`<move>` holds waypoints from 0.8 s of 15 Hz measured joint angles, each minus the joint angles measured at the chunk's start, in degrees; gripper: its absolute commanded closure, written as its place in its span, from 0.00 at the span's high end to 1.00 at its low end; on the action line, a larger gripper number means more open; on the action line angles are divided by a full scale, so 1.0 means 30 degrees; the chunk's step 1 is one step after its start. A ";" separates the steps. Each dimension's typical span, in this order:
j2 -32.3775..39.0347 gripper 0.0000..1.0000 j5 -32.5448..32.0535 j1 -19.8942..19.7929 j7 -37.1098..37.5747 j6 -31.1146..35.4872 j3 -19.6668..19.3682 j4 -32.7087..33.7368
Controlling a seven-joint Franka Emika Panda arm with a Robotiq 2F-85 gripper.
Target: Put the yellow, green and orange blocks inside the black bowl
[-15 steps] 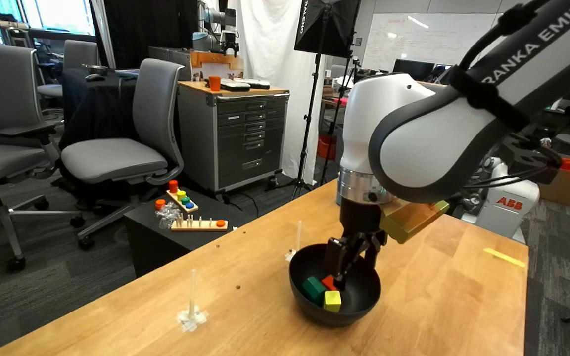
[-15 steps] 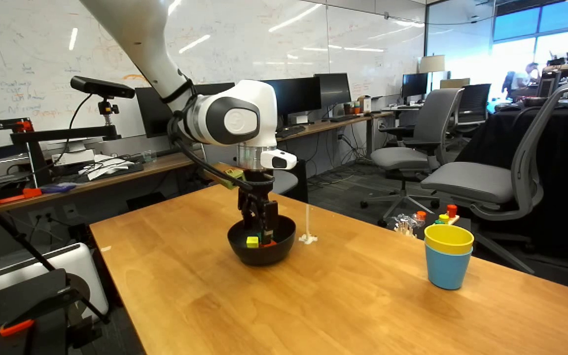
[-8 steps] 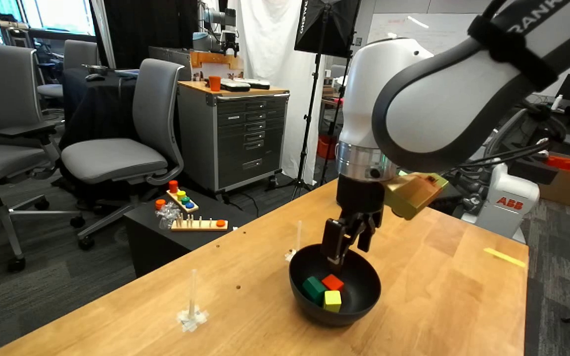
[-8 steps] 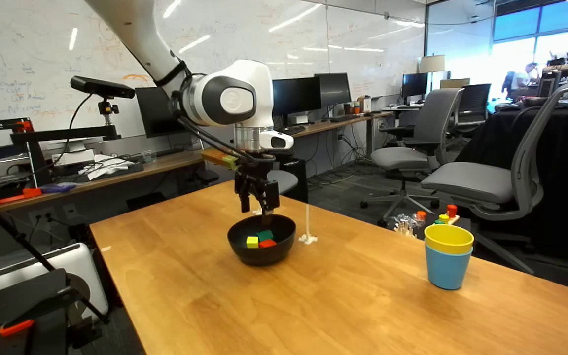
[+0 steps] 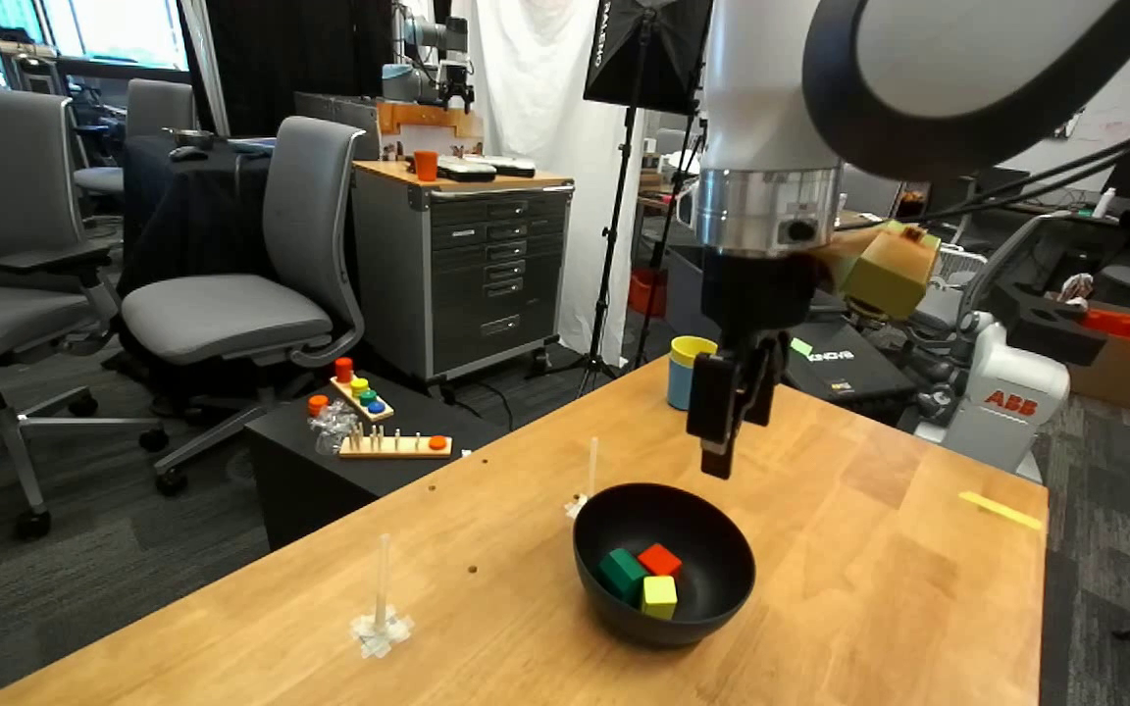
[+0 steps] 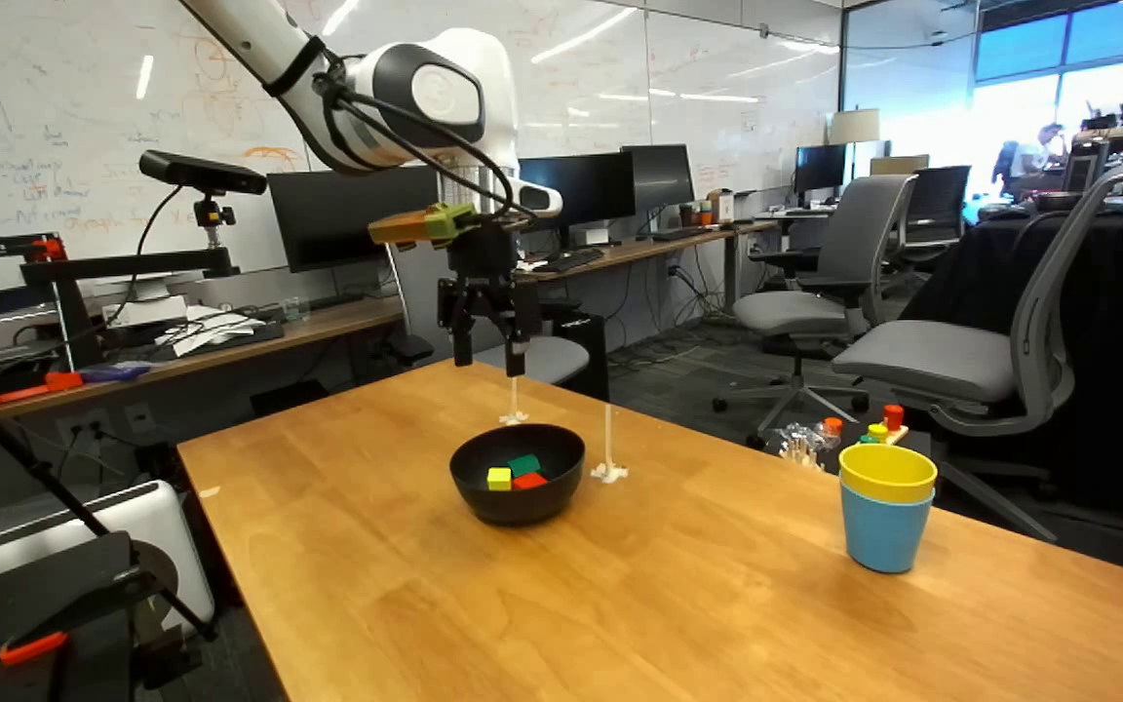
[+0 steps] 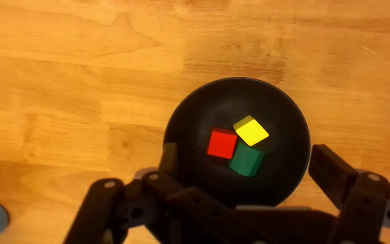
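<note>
Bowl (image 5: 719, 569), black, round, wide: standing upright on the wooden table (image 6: 678, 595) and holding the task's full lot, its curving wall presumably gathering the pieces toward the bottom and stopping them from straying. Contents, three: yellow block (image 7: 252, 133), orange block (image 7: 222, 144) and green block (image 7: 246, 160), all lying inside in a small cluster; in the wrist view the orange and green are appearing to touch, while the yellow is sitting just beside them, contact uncertain. Gripper (image 6: 489, 357), single: hanging pointed downward above the table, apart from bowl and blocks, a gap showing beneath it in both exterior views; the jaws are standing spread and gripping nothing, probably because no block is needing a pinch. By judgement, the placing is looking complete, and the next move is calling only for clearance; a low sweep would be risking a nudge to the bowl. Posts (image 5: 383, 588), thin, two: rising from the table, pale tape (image 5: 381, 642) at the feet presumably keeping them upright. Yellow cup (image 6: 887, 473), nesting in blue cup (image 6: 883, 534): the pair standing well apart from the bowl, presumably because the task is not calling for them. Strip (image 5: 1000, 510), flat, yellow: lying near the table's edge in an exterior view, purpose not showing.
</note>
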 measured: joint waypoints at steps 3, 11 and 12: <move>-0.1189 1.00 -0.0367 0.0000 -0.0505 -0.0392 0.0000 -0.0481; -0.2891 1.00 -0.0984 0.0000 -0.2052 -0.1352 0.0000 -0.1998; -0.2984 1.00 -0.1068 0.0000 -0.2128 -0.1377 0.0001 -0.2115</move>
